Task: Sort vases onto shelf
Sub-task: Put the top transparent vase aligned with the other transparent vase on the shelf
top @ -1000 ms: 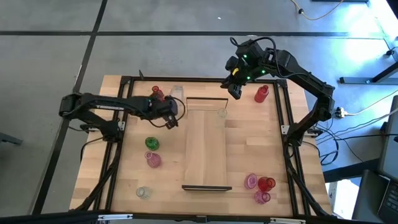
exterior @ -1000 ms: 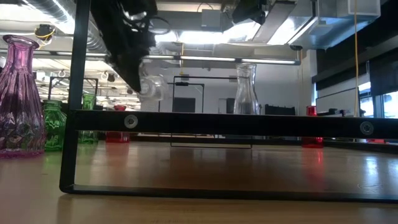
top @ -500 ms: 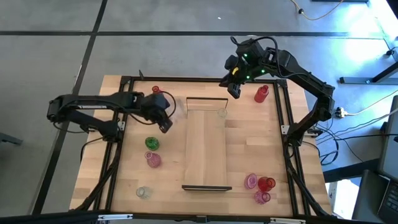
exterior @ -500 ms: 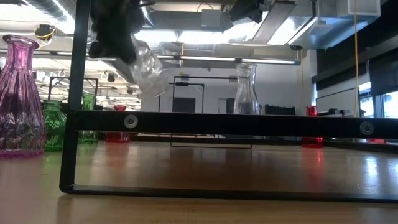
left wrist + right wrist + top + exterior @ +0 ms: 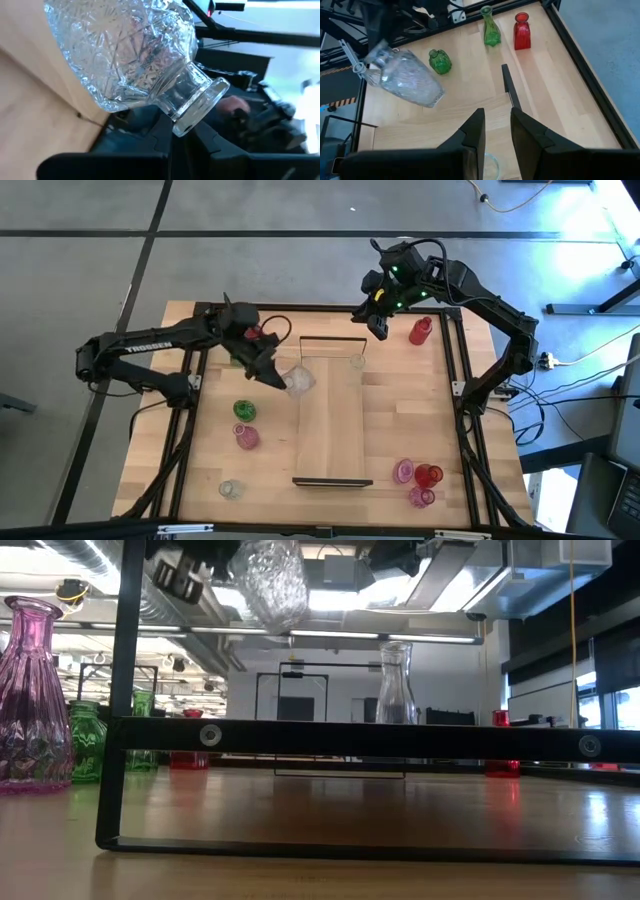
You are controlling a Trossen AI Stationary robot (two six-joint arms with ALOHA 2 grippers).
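My left gripper (image 5: 272, 370) is clamped on the neck of a clear vase (image 5: 297, 380), holding it in the air at about ten o'clock from the table's centre, just beside the shelf (image 5: 332, 420) at its left long edge; the vase is tilted, body toward the shelf, neck back toward my fingers; in the left wrist view the vase (image 5: 125, 55) shows a round bulb of cut glass with star and diamond facets, a short narrow neck and a flared flat rim, colourless throughout; in the low view it (image 5: 270, 580) hangs well above the shelf's dark end frame (image 5: 120, 690). My right gripper (image 5: 378, 323) hovers at about one o'clock over the far end of the shelf, fingers narrowly parted, holding nothing; a red bottle (image 5: 420, 330) stands just beside it. On the table's left stand a green vase (image 5: 244, 410) and a pink vase (image 5: 246, 437); a clear one (image 5: 396, 685) stands upright at the shelf's far end.
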